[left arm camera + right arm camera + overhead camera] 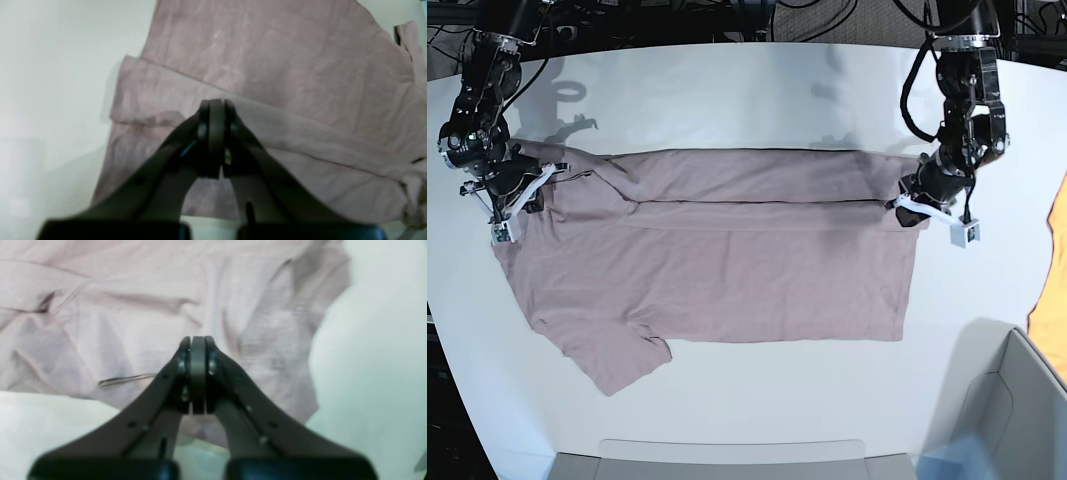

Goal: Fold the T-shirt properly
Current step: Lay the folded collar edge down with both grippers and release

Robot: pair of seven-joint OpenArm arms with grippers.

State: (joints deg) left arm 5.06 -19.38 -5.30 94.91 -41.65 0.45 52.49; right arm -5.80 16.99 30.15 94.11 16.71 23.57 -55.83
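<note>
T-shirt (727, 270), soft and limp, best pinched at folded edge; left gripper (216, 103) and right gripper (197, 340) both closed, empty.

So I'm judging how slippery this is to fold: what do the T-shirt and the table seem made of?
T-shirt: looks like soft, thin, matte knit fabric, likely cotton; it creases and lies limp in soft wrinkles with no shine. Table: seems a smooth, hard, white surface, perhaps laminate; it shows arm shadows and a faint sheen, so cloth may slide easily.
</note>
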